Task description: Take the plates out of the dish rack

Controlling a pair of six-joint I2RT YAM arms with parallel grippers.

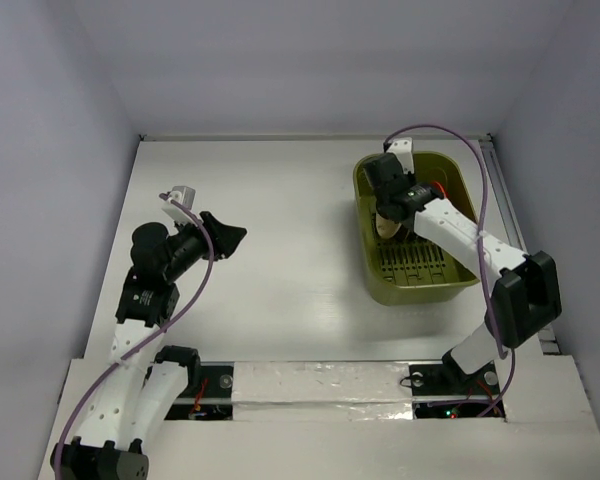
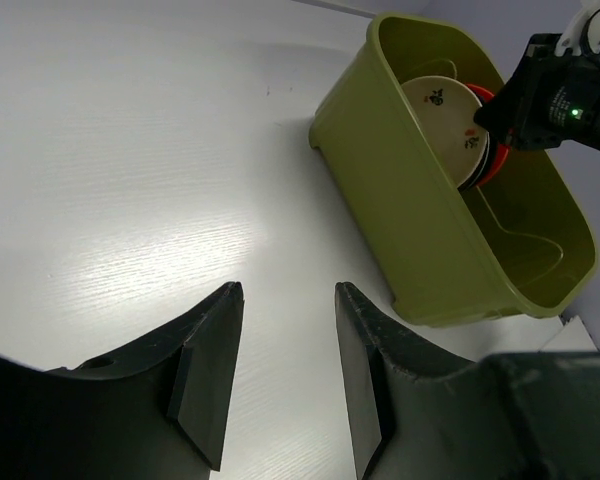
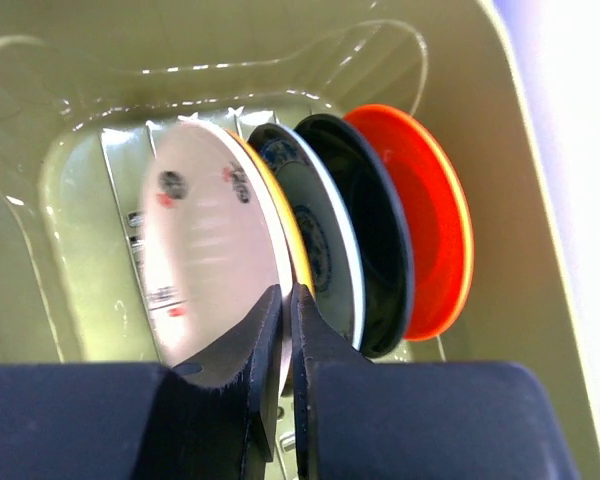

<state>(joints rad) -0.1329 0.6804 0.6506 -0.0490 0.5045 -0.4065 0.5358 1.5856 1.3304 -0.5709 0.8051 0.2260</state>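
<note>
The olive-green dish rack [image 1: 462, 180] sits at the table's right; it also shows in the left wrist view [image 2: 400, 200] and the right wrist view [image 3: 70, 190]. Several plates stand upright in it: a yellow-rimmed plate with cream back [image 3: 205, 250], a light blue one [image 3: 325, 235], a black one [image 3: 375, 230] and an orange-red one [image 3: 430, 215]. My right gripper [image 3: 288, 300] is inside the rack, shut on the rim of the cream-backed plate [image 2: 442, 115]. My left gripper [image 2: 285, 300] is open and empty over bare table, left of the rack.
White walls enclose the table on the left, back and right. The rack stands close to the right wall. A purple cable [image 1: 450, 132] arcs over the rack from the right arm.
</note>
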